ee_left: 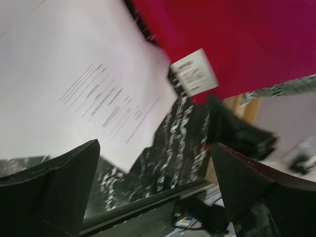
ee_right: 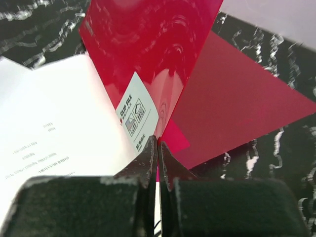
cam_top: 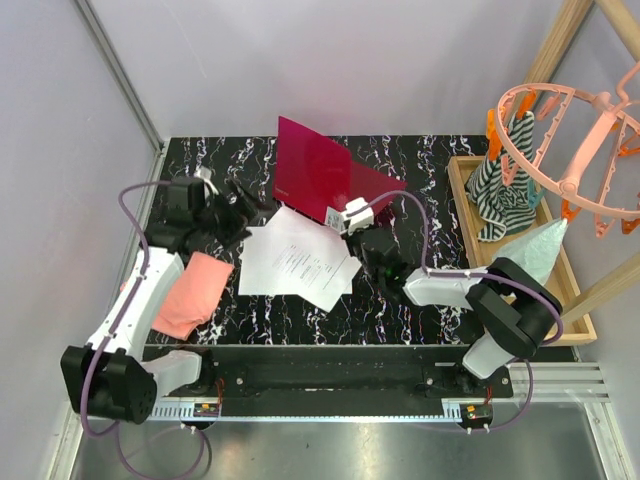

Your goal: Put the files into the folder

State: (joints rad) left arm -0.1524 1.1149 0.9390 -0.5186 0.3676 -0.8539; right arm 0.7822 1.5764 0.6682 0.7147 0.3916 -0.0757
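- Squinting at the overhead view: the right hand [cam_top: 345,220] was pinched shut on the near corner of the crimson plastic folder [cam_top: 312,165], right by its small white barcode label [ee_right: 137,117], holding the front cover up on edge. The back leaf lay flat on the black marbled surface [cam_top: 270,320], off to the right of that raised cover. So which arm gets the paper?

- Left one, I reckon. The white printed paper sheets [cam_top: 298,262] weren't inside yet. They sat loosely fanned on the surface, near-left of the folder, with their far-right corner right up against the base of the lifted cover. Couldn't tell if that corner was tucked under it. The left hand [cam_top: 235,212] was just beside the sheets' far-left corner, fingers spread wide with nothing between them. Its wrist view showed that clearly.

- So the sheets lay between the two hands?

- Pretty much. From the left hand they ran rightward and a bit toward the robot. The stack was skewed, so I couldn't pin its long axis for sure. My guess is they'd need to travel right, toward the flat leaf. Snag: from the right wrist view the upright cover looked like it stood between the sheets and that leaf. The folded salmon-pink cloth [cam_top: 192,290] by the left arm was well out of it.
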